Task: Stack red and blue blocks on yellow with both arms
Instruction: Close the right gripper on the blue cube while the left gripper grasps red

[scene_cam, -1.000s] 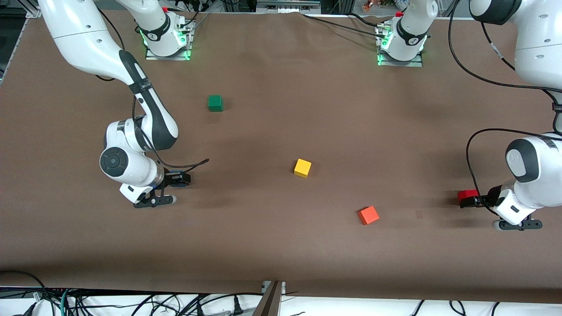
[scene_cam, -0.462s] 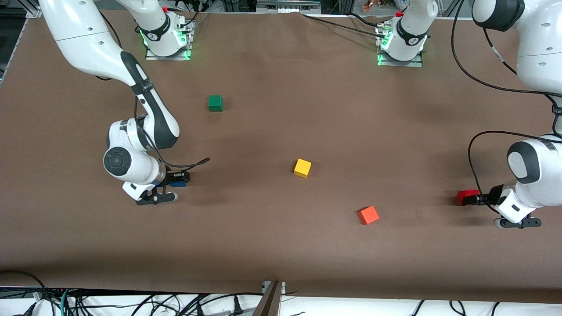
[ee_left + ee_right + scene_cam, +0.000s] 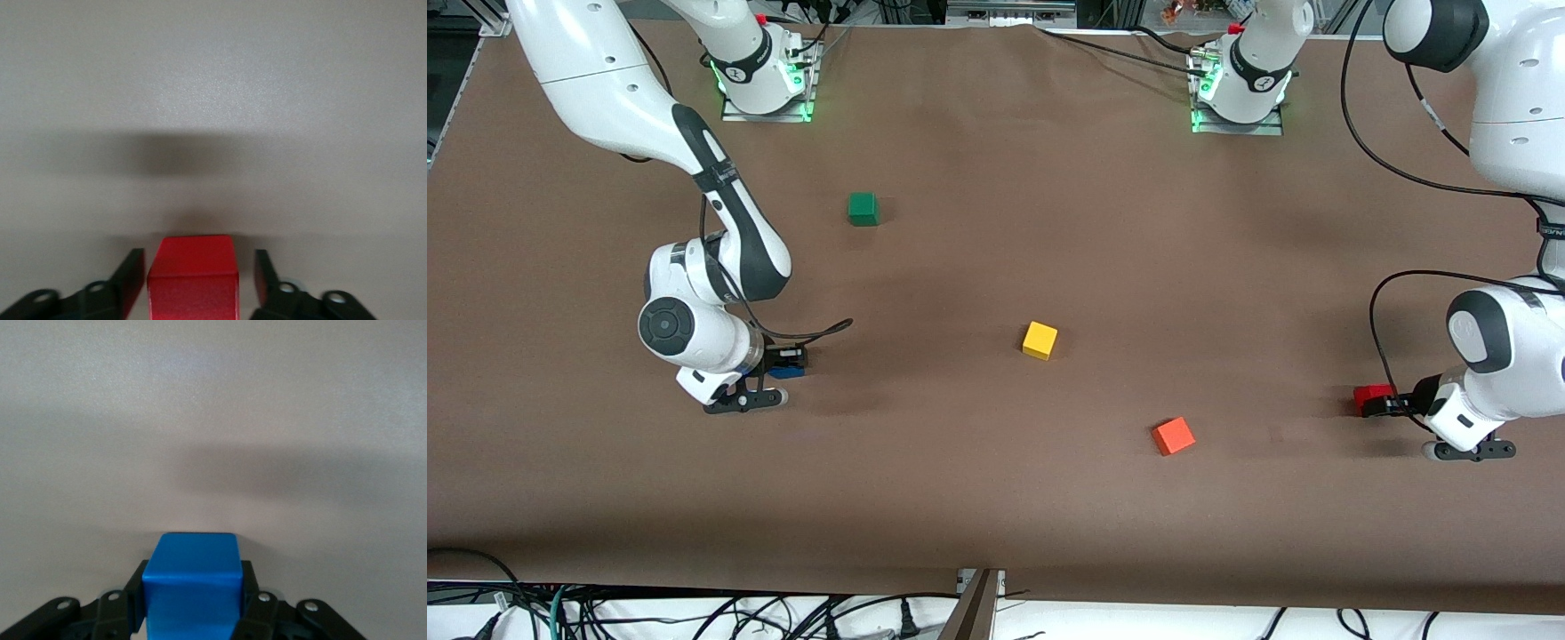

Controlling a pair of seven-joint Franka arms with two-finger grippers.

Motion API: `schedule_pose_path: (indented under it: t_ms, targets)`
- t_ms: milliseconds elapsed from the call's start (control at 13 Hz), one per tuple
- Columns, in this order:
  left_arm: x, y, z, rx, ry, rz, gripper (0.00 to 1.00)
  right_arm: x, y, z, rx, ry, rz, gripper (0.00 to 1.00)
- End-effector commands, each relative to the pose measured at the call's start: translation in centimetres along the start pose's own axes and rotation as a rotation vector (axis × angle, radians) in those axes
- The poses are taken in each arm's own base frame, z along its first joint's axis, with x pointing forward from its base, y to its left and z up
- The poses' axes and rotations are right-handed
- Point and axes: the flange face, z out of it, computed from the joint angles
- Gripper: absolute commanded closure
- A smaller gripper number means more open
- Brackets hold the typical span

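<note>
- A brown counter (image 3: 996,498) seen from above, with two white robot arms reaching in from the 12 o'clock edge.
- The right gripper (image 3: 787,364) is low at the right arm's end of the counter, at about 9 o'clock from the yellow cube (image 3: 1040,340) and well apart from it.
- Its jaws are closed snugly on the blue cube (image 3: 786,372); in the right wrist view both black fingers (image 3: 135,597) press flat against the sides of the blue cube (image 3: 193,583), with no gap showing.
- The left gripper (image 3: 1376,404) is low at the left arm's end of the counter, at about 4 o'clock from the yellow cube and well apart from it.
- Its jaws are parted a little wider than the red cube (image 3: 1369,394). In the left wrist view the red cube (image 3: 193,277) sits between the two fingers (image 3: 132,277) with a narrow gap on each side, so they bracket it without gripping.
- The red cube rests on the counter.
- The yellow cube sits alone near the middle of the counter, with nothing on top of it.
- An orange-red cube (image 3: 1173,436) lies at about 4 o'clock from the yellow cube, nearer the front camera.
- A green cube (image 3: 863,208) lies at about 10 o'clock from the yellow cube, toward the arm bases.
</note>
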Motion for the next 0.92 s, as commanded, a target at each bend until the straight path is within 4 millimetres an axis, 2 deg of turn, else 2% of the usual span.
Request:
schedule_pose_path:
  t_ms: [0, 154, 308, 385, 538, 769, 846]
  targets:
    - [0.0, 0.4, -0.5, 0.003, 0.01, 0.029, 1.0, 0.8, -0.5, -2.7, -0.008, 0.045, -0.012, 0.54]
    - [0.8, 2.8, -2.1, -0.007, 0.028, 0.049, 1.0, 1.8, -1.0, -4.8, -0.007, 0.045, -0.017, 0.54]
    - [1.4, 7.4, -4.3, -0.022, 0.048, 0.089, 1.0, 3.1, -2.6, -8.6, -0.01, 0.037, -0.037, 0.54]
    - [1.7, 10.4, -5.1, -0.03, 0.056, 0.107, 1.0, 3.6, -3.2, -10.1, -0.012, 0.035, -0.044, 0.54]
    - [1.8, 16.6, -6.2, -0.058, 0.068, 0.126, 1.0, 3.9, -5.0, -11.7, -0.011, 0.052, -0.067, 0.54]
    - [0.5, 25.9, -8.6, -0.115, 0.049, 0.09, 1.0, 4.4, -8.5, -14.9, -0.01, 0.082, -0.109, 0.54]
    - [-0.3, 29.7, -9.3, -0.127, 0.045, 0.098, 1.0, 4.5, -9.5, -16.1, -0.01, 0.079, -0.12, 0.54]
